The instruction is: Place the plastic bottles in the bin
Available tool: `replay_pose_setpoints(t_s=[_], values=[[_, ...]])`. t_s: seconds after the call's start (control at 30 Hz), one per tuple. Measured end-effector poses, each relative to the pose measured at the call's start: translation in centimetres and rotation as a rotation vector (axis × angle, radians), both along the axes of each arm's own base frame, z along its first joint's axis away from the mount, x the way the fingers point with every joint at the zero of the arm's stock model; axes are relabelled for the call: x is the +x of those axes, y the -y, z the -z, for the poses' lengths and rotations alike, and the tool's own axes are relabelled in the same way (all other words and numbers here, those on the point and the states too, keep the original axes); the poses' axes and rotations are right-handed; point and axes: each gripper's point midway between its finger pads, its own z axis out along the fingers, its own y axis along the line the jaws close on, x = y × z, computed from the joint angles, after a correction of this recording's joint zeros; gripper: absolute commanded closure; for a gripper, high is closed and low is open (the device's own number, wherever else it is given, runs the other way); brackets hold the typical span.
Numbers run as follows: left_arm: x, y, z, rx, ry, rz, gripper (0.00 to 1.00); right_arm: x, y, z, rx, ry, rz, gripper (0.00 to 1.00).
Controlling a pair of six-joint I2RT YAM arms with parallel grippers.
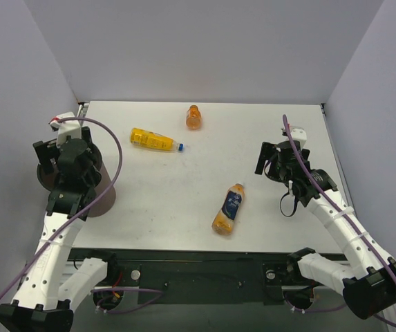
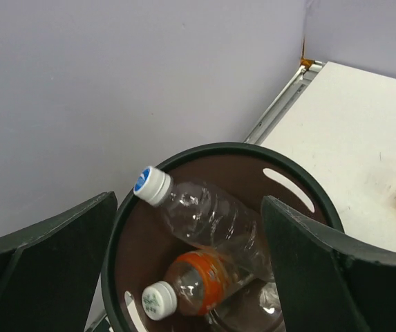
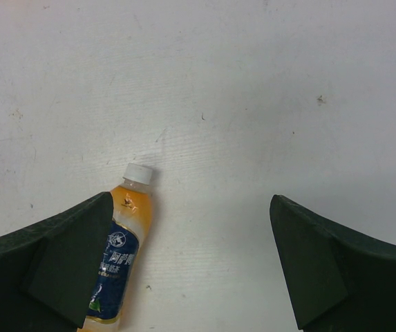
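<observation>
- Below my left jaws, wide and empty, sits the round dark-brown bin (image 2: 211, 147), holding a clear plastic bottle (image 2: 204, 214) and a squat orange bottle (image 2: 198, 280).
- My right jaws, wide and empty too, hover over the white worktop (image 1: 184, 187), just beside an orange blue-labelled bottle (image 3: 125, 235).
- Farther off lie a yellow blue-capped bottle (image 1: 153, 140) and a small orange bottle (image 1: 193, 117).
- Next, I judge: straddle the blue-labelled bottle, then close.

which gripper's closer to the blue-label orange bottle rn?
Right. The right gripper hangs open just beyond the blue-labelled orange bottle, to its right, not touching. The left gripper is open above the bin at the table's left edge, far across from it.
</observation>
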Motion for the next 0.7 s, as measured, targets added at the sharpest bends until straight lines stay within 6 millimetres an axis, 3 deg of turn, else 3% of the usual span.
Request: replay_pose_setpoints(t_s=[0.2, 0.33, 0.5, 0.53, 0.63, 0.7], values=[[1.2, 1.9, -0.9, -0.07, -0.023, 0.11, 0.03, 0.0, 0.0, 0.0, 0.002, 0.0, 0.002, 0.1], [2.8, 6.2, -1.8, -0.177, -0.002, 0.275, 0.03, 0.0, 0.0, 0.0, 0.003, 0.001, 0.003, 0.1], [3.8, 17.8, 1.0, -0.248, -0.109, 0.573, 0.03, 0.0, 0.1, -0.2, 0.006, 0.009, 0.008, 0.1], [3.9, 20.9, 2.4, -0.26, -0.152, 0.637, 0.03, -0.1, 0.2, -0.4, 0.005, 0.016, 0.013, 0.1], [3.4, 27.6, 6.8, -0.274, -0.29, 0.768, 0.03, -0.2, 0.6, -1.1, 0.005, 0.044, 0.031, 0.1], [2.7, 30.8, 9.3, -0.29, -0.366, 0.827, 0.03, -0.5, 1.1, -1.6, 0.003, 0.068, 0.046, 0.1]])
